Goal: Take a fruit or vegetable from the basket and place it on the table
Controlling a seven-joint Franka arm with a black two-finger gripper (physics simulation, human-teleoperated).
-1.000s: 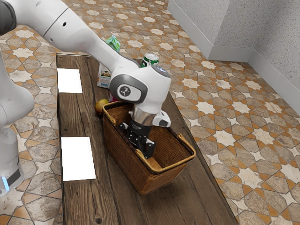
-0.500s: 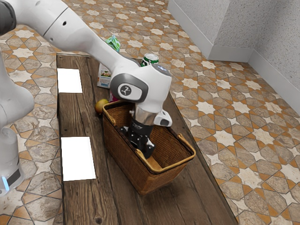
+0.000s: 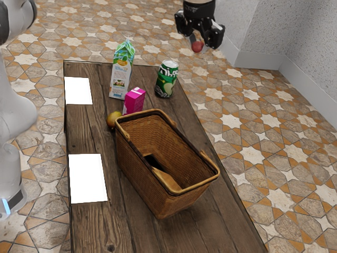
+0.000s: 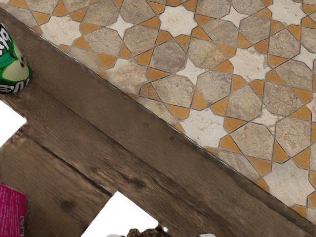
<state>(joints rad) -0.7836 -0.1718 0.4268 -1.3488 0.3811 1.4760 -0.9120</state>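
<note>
our pincer (image 3: 198,44) hangs high, right of the middle of the exterior view, its fingers closed on a small red round fruit (image 3: 197,47) from two sides. so the task's thing is up in the air in our grip, out of the basket (image 3: 139,179) and well apart from the surface (image 3: 102,232).

at the exterior view's left stands the white lower part of our arm (image 3: 15,116). next to it, along the left side of the surface, we see two flat white rectangles, one far (image 3: 78,90) and one near (image 3: 88,178). further right, a yellow fruit (image 3: 111,119) rests just beside the basket's far left corner. a tall milk carton (image 3: 122,71) stands upright behind it, with a pink box (image 3: 135,100) upright in front, between carton and basket. the basket stands upright, open at the top; something dark (image 3: 152,159) shows inside, and we cannot tell what it is. a green can (image 3: 166,79) stands upright near the far right edge of the surface. past that edge we see the tiled floor (image 3: 263,137), and a pale speckled wall (image 3: 274,31) at the far right.
</note>
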